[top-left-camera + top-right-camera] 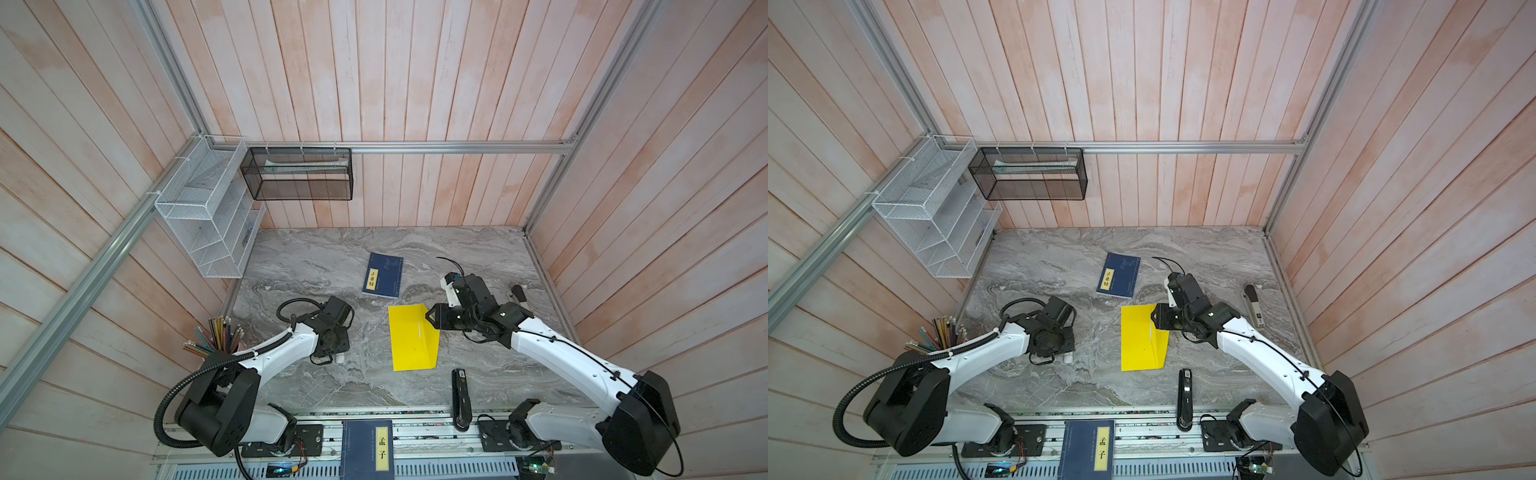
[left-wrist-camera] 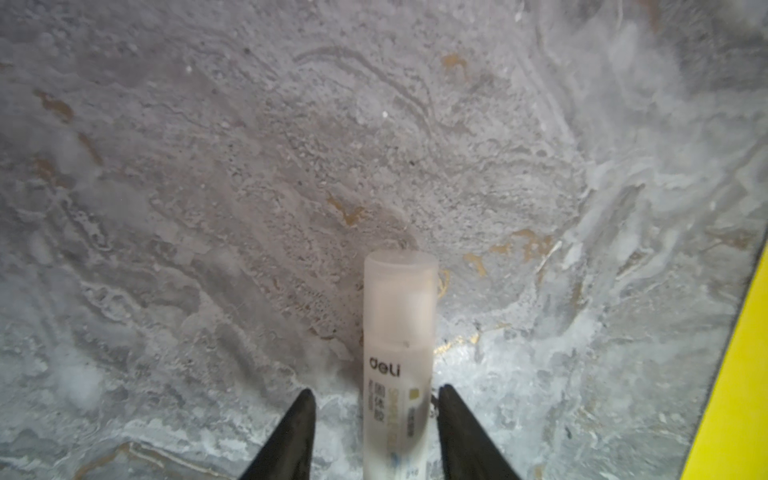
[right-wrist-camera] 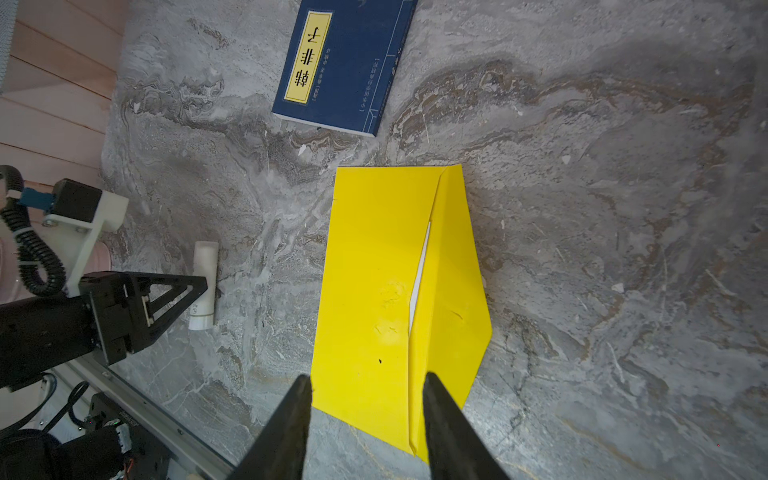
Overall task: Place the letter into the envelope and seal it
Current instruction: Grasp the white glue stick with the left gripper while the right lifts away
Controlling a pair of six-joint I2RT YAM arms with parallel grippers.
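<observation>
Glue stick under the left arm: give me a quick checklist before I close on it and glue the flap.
1. Glue stick lies between the left gripper's fingers: ok.
2. Fingers closed on it: not ok, gaps both sides.
3. Cap off: not ok, still on.
4. Letter inside envelope: ok, only a white sliver shows.
5. Flap sealed: not ok, unsealed.
6. Right gripper open above the envelope: ok.

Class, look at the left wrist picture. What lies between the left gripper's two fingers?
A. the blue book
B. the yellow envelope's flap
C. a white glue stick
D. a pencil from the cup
C: the left wrist view shows a white glue stick lying on the marble table between the spread fingers of the left gripper, with a gap on at least one side.
</observation>
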